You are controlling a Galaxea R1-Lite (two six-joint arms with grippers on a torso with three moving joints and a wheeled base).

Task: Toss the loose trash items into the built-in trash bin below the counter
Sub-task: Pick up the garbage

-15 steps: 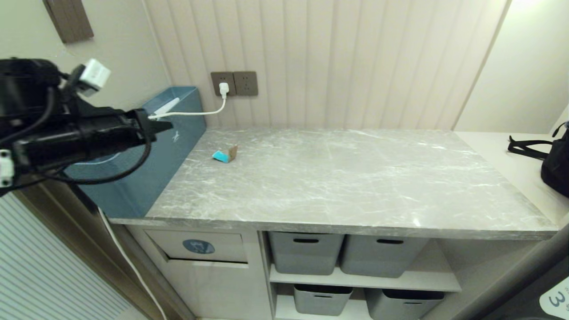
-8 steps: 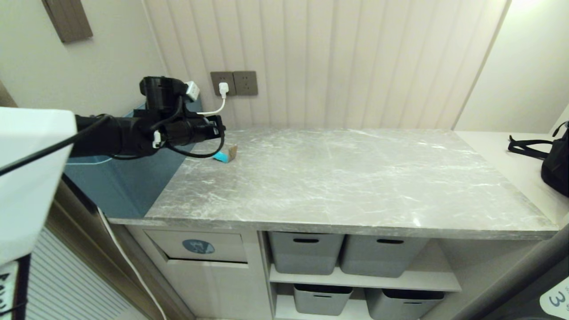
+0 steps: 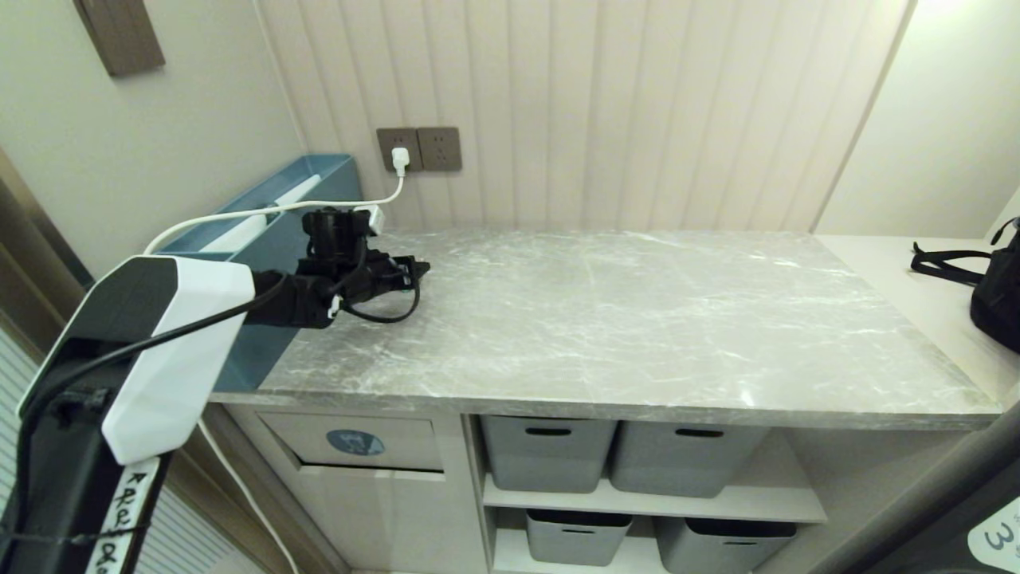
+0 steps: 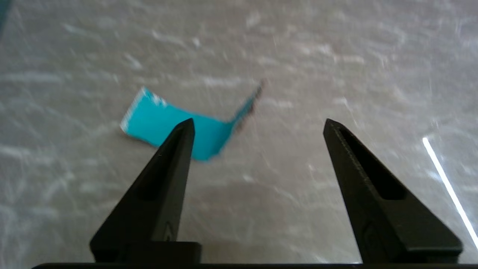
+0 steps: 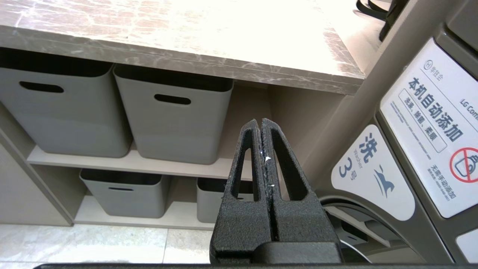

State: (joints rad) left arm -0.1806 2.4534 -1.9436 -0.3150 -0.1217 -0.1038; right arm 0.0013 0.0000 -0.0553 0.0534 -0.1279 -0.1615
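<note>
Turquoise scrap [image 4: 175,125] lies on the counter [image 4: 336,56] just beyond the left gripper [image 4: 257,125], whose jaws gape wide and empty, seemingly to straddle it.

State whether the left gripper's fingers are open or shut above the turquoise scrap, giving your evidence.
Open. In the left wrist view the left gripper shows two fingers set wide apart, bare counter between them, turquoise scrap beyond one fingertip.

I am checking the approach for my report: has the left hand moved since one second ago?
Yes. The left hand has travelled from beside the large teal-blue box out over the grey marble-look counter, and it is now above the turquoise scrap.
</note>
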